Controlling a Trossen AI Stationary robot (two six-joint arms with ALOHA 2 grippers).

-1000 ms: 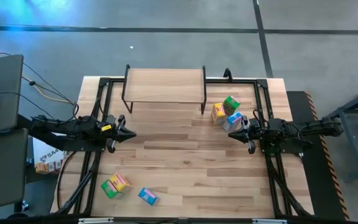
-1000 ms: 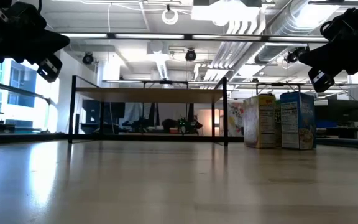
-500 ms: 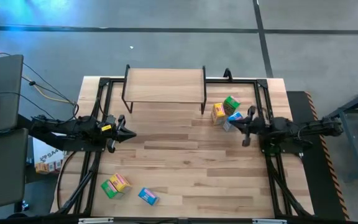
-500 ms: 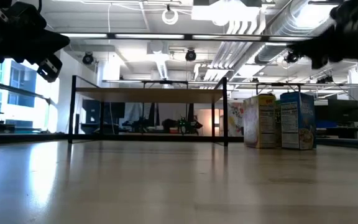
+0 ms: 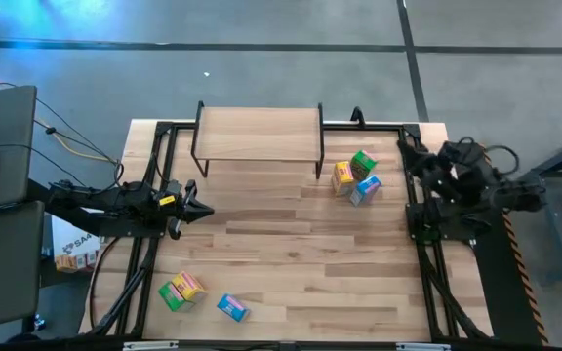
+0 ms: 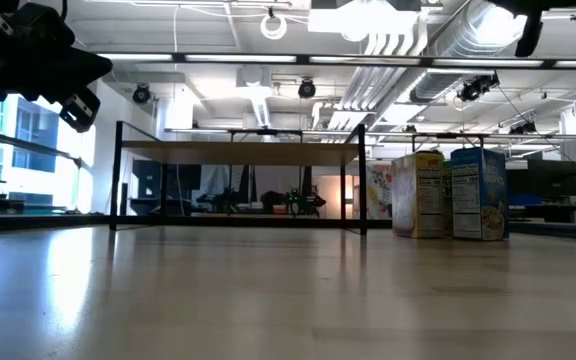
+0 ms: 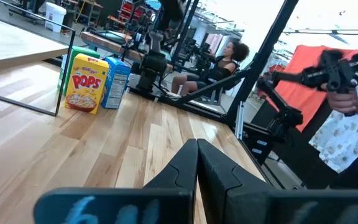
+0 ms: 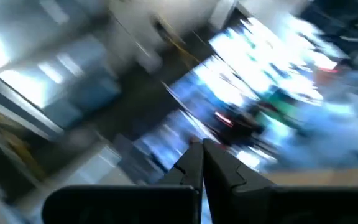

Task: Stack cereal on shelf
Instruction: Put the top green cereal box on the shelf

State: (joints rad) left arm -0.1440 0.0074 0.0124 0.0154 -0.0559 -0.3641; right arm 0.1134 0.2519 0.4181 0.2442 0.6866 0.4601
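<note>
Pulled back from the boxes it was hovering beside a second ago, the right gripper point(image 5: 420, 161) now sits folded up over the table's right edge, well clear of the cereal; its wrist camera shows only a smear of ceiling lights, though the two dark fingers point(image 8: 191, 163) meet at their tips, pressed together on nothing. None of the boxes has shifted. Three of them stand upright in a tight cluster on the tabletop point(image 5: 301, 244) just off the shelf's right legs: a yellow box point(image 5: 342, 176), a green box point(image 5: 363, 161) behind it and a blue box point(image 5: 366, 188) touching the yellow one. From table height the yellow and blue ones point(image 6: 479, 194) read as a pair standing side by side, right of the shelf. The other three lie near the front left corner: a green box point(image 5: 171, 294) and a yellow box with red marks point(image 5: 189, 285) touching each other, and a blue box point(image 5: 232, 308) a little apart to their right. The shelf point(image 5: 258, 131) stands at the back of the table with its wood top bare. At the left edge the left gripper point(image 5: 195, 207) waits where it was, fingers point(image 7: 185, 165) closed against each other and holding nothing, pointed across the boards toward the far cluster.
</note>
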